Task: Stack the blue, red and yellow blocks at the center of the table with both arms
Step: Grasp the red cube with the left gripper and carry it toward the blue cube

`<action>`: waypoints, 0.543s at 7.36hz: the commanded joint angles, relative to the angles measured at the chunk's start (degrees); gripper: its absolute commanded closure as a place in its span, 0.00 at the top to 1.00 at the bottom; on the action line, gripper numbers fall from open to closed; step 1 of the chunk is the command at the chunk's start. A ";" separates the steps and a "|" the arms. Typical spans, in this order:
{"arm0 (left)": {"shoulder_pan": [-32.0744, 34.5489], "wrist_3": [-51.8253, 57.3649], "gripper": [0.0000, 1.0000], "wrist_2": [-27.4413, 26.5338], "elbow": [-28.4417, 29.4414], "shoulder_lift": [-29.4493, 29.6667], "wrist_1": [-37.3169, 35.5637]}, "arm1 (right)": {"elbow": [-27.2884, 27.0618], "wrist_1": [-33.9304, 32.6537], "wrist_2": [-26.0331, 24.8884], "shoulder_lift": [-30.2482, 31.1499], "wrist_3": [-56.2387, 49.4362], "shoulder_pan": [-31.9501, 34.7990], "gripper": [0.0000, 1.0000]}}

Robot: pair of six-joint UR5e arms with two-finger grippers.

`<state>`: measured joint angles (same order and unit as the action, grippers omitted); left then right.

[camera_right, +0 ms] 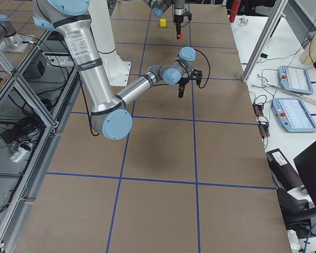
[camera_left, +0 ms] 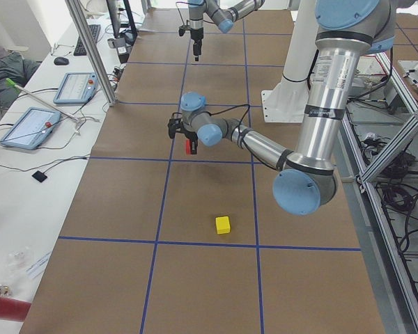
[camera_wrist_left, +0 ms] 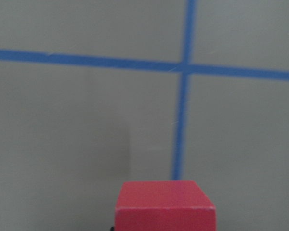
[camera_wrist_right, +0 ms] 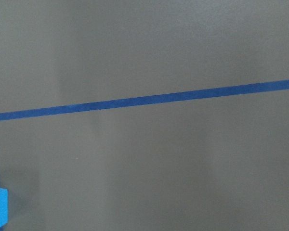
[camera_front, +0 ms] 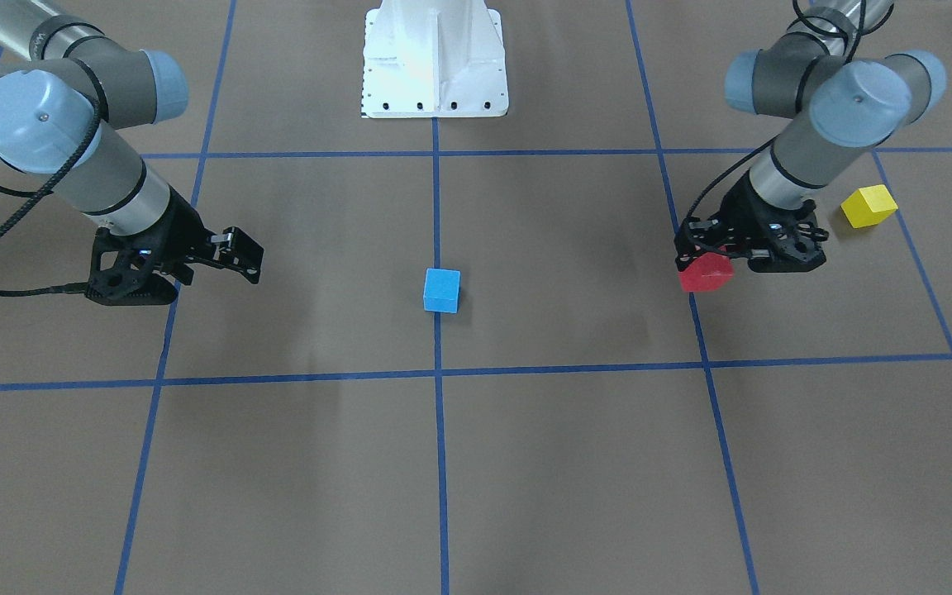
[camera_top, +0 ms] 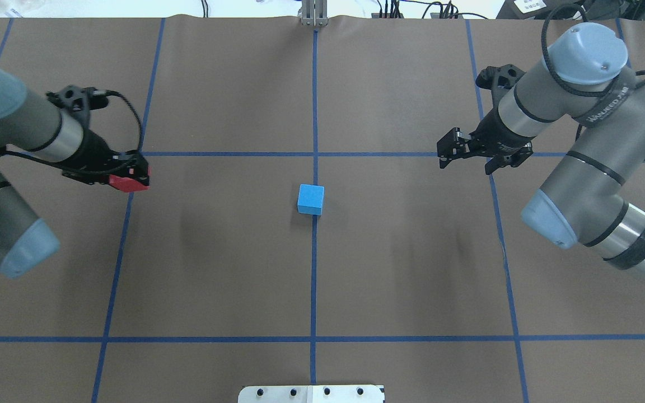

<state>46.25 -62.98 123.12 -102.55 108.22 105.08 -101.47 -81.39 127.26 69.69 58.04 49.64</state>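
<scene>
Brown paper marked with a blue tape grid covers the table [camera_top: 216,268]. The blue block [camera_top: 311,199] sits at the worktop's centre, on the middle tape line and well apart from every edge; it serves as the stack base. The left gripper [camera_top: 132,174] pinches the red block [camera_front: 706,274] from above, toward the left edge and apparently clear of the surface, ready for transfer to the base. The yellow block [camera_front: 868,206] rests nearer the left and robot-side edges, untouched. The right gripper [camera_top: 450,150] hangs empty toward the right edge with its fingers spread, which leaves the centre unobstructed.
</scene>
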 commanded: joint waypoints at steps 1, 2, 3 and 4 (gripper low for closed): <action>-7.73 -1.97 0.00 -3.22 0.42 18.51 -19.46 | 0.04 -0.09 0.62 3.52 -7.13 3.17 1.00; -12.89 -2.14 0.00 -7.84 3.21 26.08 -24.70 | 0.57 0.09 0.36 4.22 -8.37 3.53 1.00; -15.73 -2.06 0.00 -12.15 8.28 31.29 -24.40 | 1.88 0.26 0.01 4.14 -8.38 3.45 1.00; -16.10 -1.97 0.00 -12.72 14.60 36.48 -24.22 | 2.76 0.44 -0.08 4.23 -8.90 3.53 1.00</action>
<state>32.08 -65.00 112.80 -94.69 137.81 81.74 -99.89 -81.16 127.38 73.73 49.83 53.03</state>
